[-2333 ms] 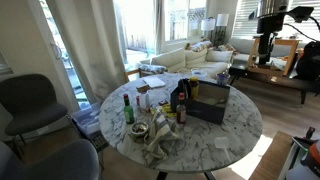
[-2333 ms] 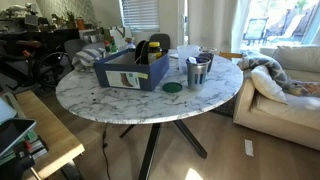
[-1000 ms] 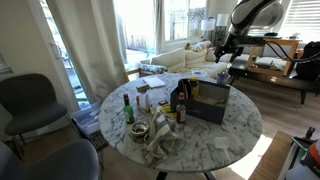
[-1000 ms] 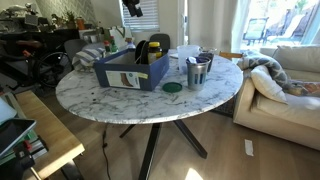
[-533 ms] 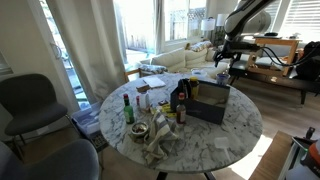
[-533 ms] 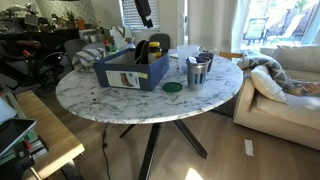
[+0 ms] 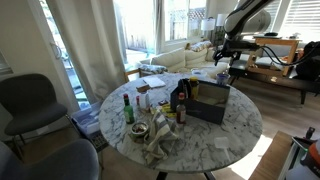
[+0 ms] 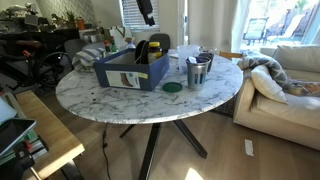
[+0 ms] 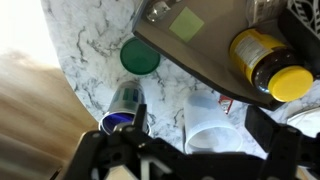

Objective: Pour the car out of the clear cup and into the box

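The clear cup (image 9: 214,126) stands upright on the marble table beside the navy-blue box (image 9: 190,45). In an exterior view the cup (image 8: 203,68) is just past the box's (image 8: 128,70) end. A small red thing (image 9: 226,103) shows at the cup's base; I cannot tell whether it is the car. My gripper (image 9: 200,140) is open and empty, high above the table, with its fingers either side of the cup in the wrist view. It hangs over the box's far side in both exterior views (image 7: 222,58) (image 8: 147,10).
A green lid (image 9: 140,57) and a silver-blue can (image 9: 125,104) sit by the cup. A yellow-lidded jar (image 9: 270,65) stands in the box. Bottles (image 7: 128,108), jars and crumpled cloth (image 7: 160,140) crowd the table's other half. The table edge (image 9: 70,90) is close.
The arm swung in from beyond the table to above the box and cup. In the last half second it has moved a little.
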Controlling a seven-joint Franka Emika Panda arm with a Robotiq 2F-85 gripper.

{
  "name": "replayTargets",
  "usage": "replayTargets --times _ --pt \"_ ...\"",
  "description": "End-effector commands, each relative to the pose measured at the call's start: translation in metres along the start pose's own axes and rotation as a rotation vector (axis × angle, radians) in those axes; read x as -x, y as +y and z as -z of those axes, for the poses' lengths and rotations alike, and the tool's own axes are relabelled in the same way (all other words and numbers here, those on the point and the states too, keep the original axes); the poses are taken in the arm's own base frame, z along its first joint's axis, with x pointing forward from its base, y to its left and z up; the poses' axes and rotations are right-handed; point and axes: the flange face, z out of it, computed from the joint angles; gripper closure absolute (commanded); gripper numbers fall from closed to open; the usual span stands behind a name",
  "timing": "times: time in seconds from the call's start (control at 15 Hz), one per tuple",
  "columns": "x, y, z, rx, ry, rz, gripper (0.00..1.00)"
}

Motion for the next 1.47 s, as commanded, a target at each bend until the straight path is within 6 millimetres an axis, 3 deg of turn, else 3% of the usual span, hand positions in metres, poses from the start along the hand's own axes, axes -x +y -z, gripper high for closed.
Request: replayTargets --times 0.0,0.33,0.6,1.0,1.13,1.33,1.4 --pt "-0.025 0.013 -0.003 0.022 0.125 -0.121 0.00" --pt "-0.070 0.038 -0.004 0.002 0.299 -0.349 0.00" --pt "-0.113 0.016 0.008 -0.124 0.410 -0.471 0.00" --pt "-0.113 -0.021 0.002 -0.292 0.246 -0.421 0.00" --pt "-0.104 -0.021 -0.005 -0.318 0.161 -0.317 0.00" --pt "-0.094 -0.002 -0.021 -0.252 0.110 -0.259 0.00" --pt "-0.098 -0.013 -0.013 -0.277 0.120 -0.282 0.00"
